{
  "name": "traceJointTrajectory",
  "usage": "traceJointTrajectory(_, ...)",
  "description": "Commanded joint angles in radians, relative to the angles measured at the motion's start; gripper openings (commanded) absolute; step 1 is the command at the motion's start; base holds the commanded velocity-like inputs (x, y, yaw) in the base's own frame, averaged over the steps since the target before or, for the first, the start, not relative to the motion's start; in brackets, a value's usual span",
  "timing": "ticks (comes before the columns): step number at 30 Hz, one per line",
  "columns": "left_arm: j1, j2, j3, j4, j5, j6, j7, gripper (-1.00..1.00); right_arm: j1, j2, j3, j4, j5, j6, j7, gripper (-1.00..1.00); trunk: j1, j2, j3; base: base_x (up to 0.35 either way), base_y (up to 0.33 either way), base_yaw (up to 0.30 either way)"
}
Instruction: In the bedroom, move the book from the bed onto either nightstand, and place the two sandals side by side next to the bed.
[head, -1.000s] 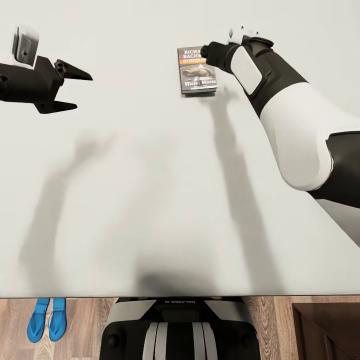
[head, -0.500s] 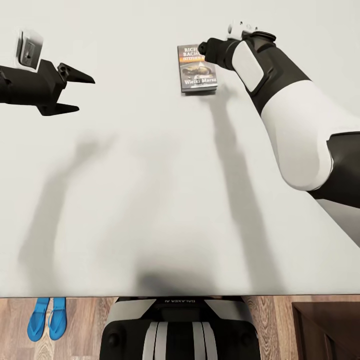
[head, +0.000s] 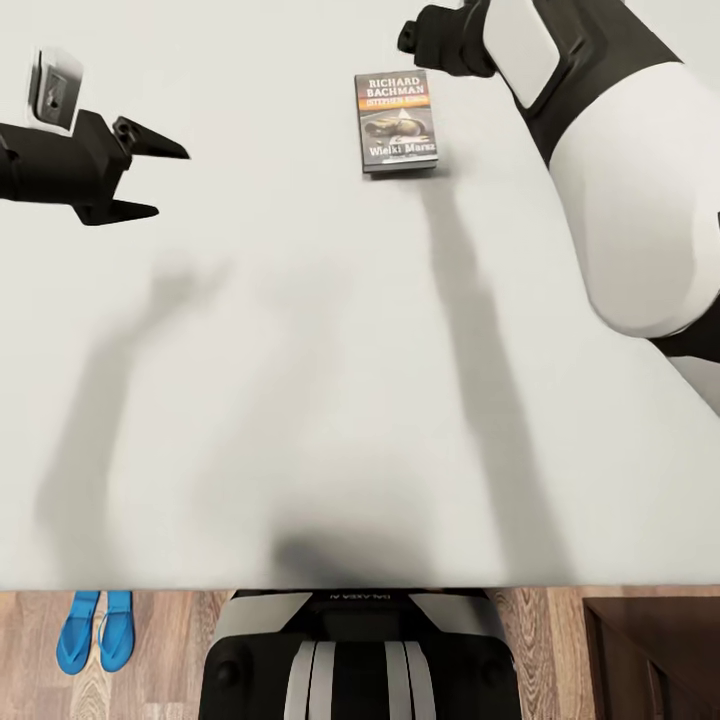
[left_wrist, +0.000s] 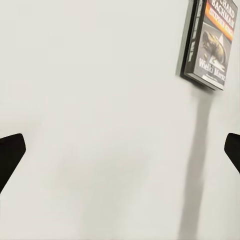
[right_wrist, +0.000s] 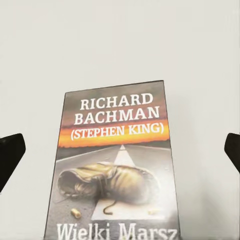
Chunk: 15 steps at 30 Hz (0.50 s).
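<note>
The book (head: 396, 120) lies flat on the bed's pale mattress (head: 300, 350), cover up, with white "Richard Bachman" lettering and an orange band. My right gripper (head: 412, 40) hovers just beyond the book's far edge. In the right wrist view the book (right_wrist: 117, 165) lies below the open gripper (right_wrist: 120, 152), whose fingertips (right_wrist: 10, 155) stand wide apart with nothing between them. My left gripper (head: 172, 182) is open above bare mattress far to the left of the book (left_wrist: 210, 42). Two blue sandals (head: 95, 630) lie side by side on the floor by the bed's near edge.
The dark brown nightstand (head: 650, 655) shows at the lower right corner, on the wood-plank floor (head: 170, 650). My own base (head: 360, 650) stands against the bed's near edge between the sandals and the nightstand.
My right arm has pulled up and away from the book, so the whole cover now shows. The book and the left gripper have hardly moved.
</note>
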Motion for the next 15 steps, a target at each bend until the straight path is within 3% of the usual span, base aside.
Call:
traceJointTrajectory(1,-0.002,0.001,0.0,0.0,0.009,0.002,0.01,1.0,-0.004,0.0,0.0,-0.001,-0.008,0.016,-0.003,1.0,0.0,0.0,-0.002,0.0,0.0,0.0)
traceJointTrajectory(5,-0.004,0.002,0.0,-0.001,0.011,0.002,0.01,1.0,-0.056,0.0,-0.003,0.001,-0.01,0.093,0.0,1.0,0.0,0.0,-0.008,0.0,0.0,0.0)
traceJointTrajectory(15,-0.005,0.004,-0.002,-0.005,0.012,0.002,0.01,1.0,-0.09,0.0,-0.002,-0.001,-0.003,0.123,0.057,1.0,0.0,0.0,-0.024,0.0,0.0,0.0)
